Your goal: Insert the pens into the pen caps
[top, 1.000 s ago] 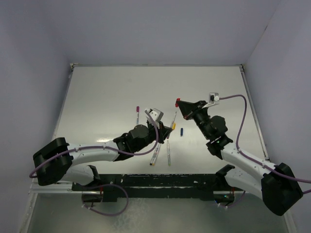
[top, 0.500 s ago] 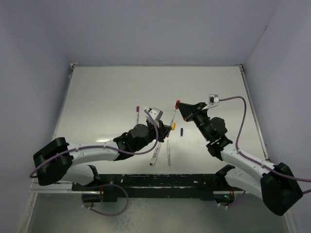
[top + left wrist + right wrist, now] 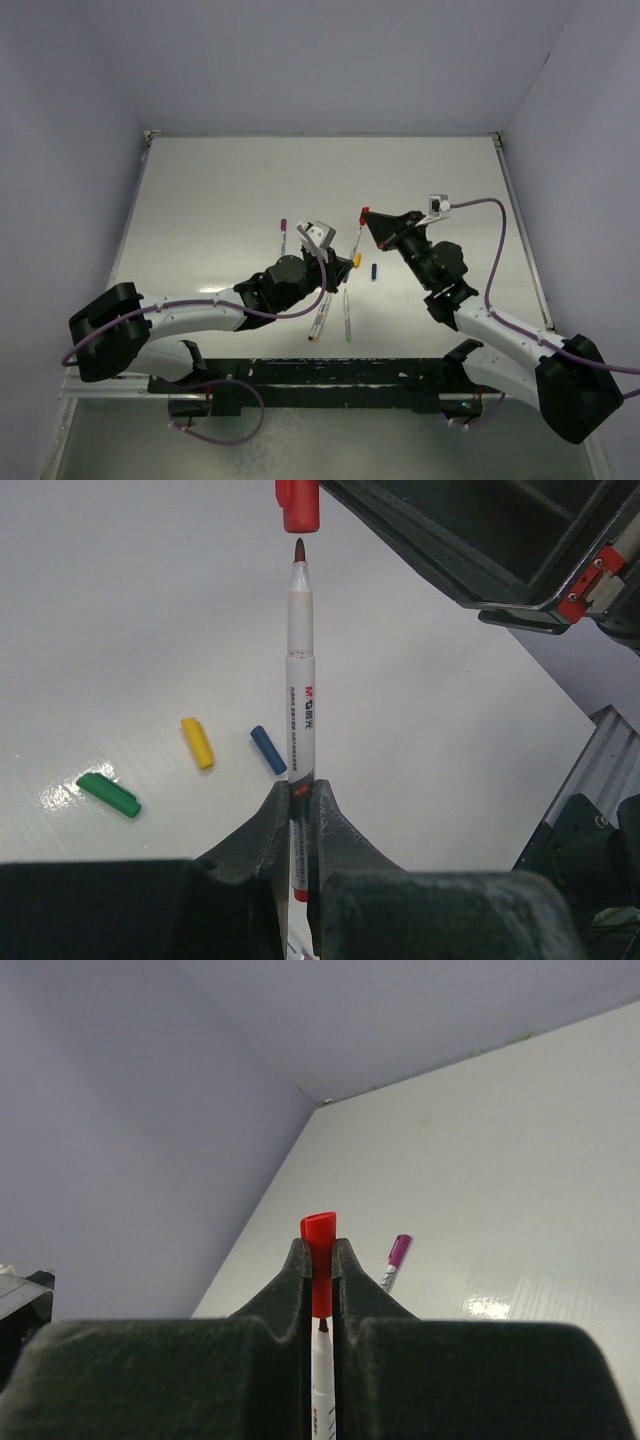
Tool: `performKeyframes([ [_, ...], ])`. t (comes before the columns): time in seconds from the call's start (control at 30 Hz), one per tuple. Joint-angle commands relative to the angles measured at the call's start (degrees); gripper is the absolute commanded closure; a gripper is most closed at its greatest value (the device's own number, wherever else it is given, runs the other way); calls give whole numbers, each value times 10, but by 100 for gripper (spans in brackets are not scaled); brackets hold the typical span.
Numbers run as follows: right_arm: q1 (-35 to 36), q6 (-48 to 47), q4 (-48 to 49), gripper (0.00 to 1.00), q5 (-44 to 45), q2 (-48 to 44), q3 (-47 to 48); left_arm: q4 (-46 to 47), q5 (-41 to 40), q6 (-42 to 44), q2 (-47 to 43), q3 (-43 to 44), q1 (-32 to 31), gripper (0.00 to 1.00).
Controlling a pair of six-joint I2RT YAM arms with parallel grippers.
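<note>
My left gripper (image 3: pixel 298 795) is shut on a white pen (image 3: pixel 300 680) and holds it upright with its red tip bare. My right gripper (image 3: pixel 319 1260) is shut on the red cap (image 3: pixel 319 1250), open end down, directly over the tip. A small gap shows between the tip and the red cap (image 3: pixel 298 505). In the top view the pen (image 3: pixel 356 243) slants up to the cap (image 3: pixel 365 212) above the table's middle. The yellow cap (image 3: pixel 197 742), blue cap (image 3: pixel 268 750) and green cap (image 3: pixel 109 794) lie on the table below.
A pen with a purple cap (image 3: pixel 283 232) on it lies left of the grippers and also shows in the right wrist view (image 3: pixel 396 1260). Three loose pens (image 3: pixel 322 318) (image 3: pixel 347 315) lie near the front edge. The left arm (image 3: pixel 200 315) stretches low across the front left.
The left gripper has kept the pen's tip up toward the red cap, and the right gripper has shifted slightly down-left. The tip now sits just under the cap's mouth.
</note>
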Motion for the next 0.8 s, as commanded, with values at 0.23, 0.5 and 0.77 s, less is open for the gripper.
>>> performKeyframes([
  [0.23, 0, 15, 43, 100, -19, 8, -6, 33, -15, 7, -11, 21, 3, 100],
  [0.5, 1, 15, 35, 100, -26, 6, -11, 34, -25, 9, -17, 17, 4, 100],
  [0.77, 0, 11, 11, 100, -82, 17, -4, 48, -21, 6, -14, 17, 9, 100],
])
